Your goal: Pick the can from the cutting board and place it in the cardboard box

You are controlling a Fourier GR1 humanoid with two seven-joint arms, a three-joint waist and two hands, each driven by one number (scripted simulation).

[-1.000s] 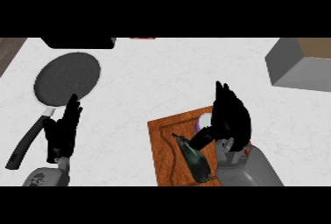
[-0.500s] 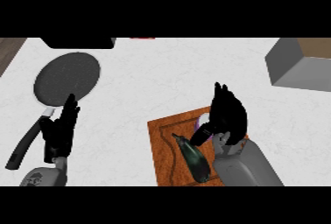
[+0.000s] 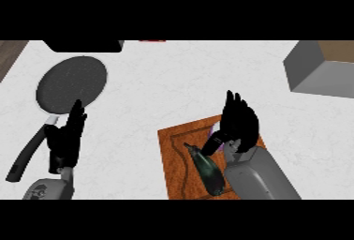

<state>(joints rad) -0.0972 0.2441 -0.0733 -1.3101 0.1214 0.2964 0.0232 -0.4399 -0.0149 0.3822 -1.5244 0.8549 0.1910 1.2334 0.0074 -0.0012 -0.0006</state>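
No readable text, labels, brands, numbers or signs anywhere, neither on the cardboard box (image 3: 321, 70) at upper right, the cutting board (image 3: 181, 154) at lower centre, nor the frying pan (image 3: 71, 88) at upper left.

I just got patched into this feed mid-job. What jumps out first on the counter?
The right hand stands out first, over the wooden cutting board at lower centre, hiding most of a pale purple thing that may be the can. A dark green vegetable lies on the board beside it. A black frying pan sits at upper left above the resting left hand, and the cardboard box waits at upper right.
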